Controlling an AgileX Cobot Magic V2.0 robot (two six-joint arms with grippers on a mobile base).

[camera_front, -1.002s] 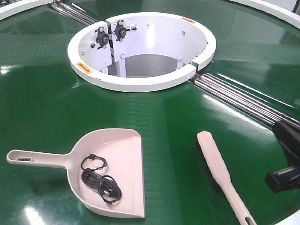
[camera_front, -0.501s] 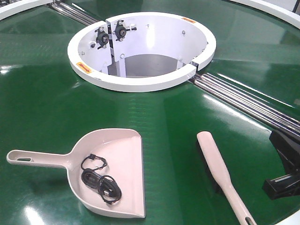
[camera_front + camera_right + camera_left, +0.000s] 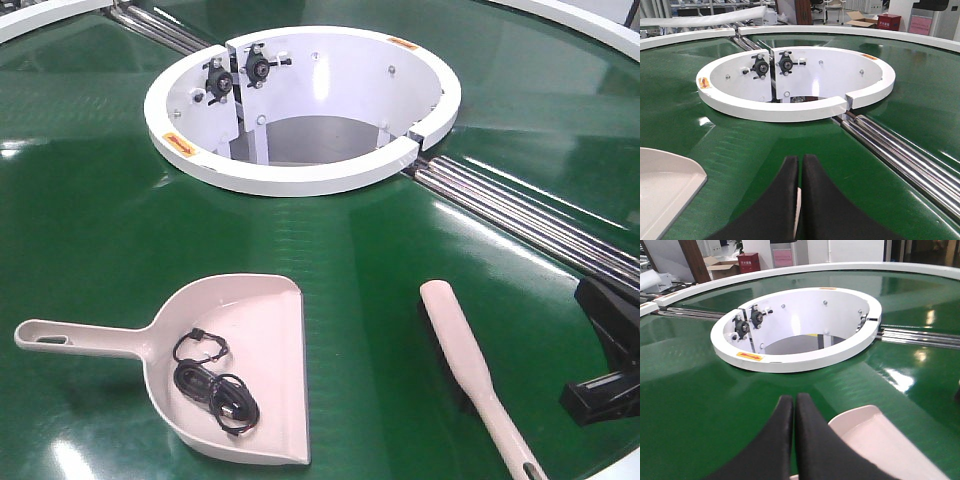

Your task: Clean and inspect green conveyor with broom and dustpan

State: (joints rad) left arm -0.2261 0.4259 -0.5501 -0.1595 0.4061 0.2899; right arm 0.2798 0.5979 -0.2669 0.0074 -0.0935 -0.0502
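Note:
The green conveyor (image 3: 120,230) fills every view, with its white ring opening (image 3: 300,175) at the back. The beige dustpan (image 3: 265,340) lies front left, handle to the left, with a coiled black cable (image 3: 212,385) inside. The broom (image 3: 460,345) lies front right, bristles down, handle toward the near edge. My right gripper (image 3: 592,297) hovers at the right edge, apart from the broom and shut on nothing. In its wrist view the right gripper (image 3: 800,158) shows a beige sliver below its fingers. My left gripper (image 3: 793,397) is shut and empty, with the dustpan (image 3: 880,440) low right.
Steel rollers (image 3: 520,215) run from the ring toward the right edge, and another strip (image 3: 160,28) runs off to the back left. A white outer rim (image 3: 580,25) bounds the belt at the back. Boxes and shelves stand beyond the conveyor (image 3: 725,267).
My right gripper has shifted slightly down and to the left at the right edge, then held still. The dustpan, cable and broom have not moved.

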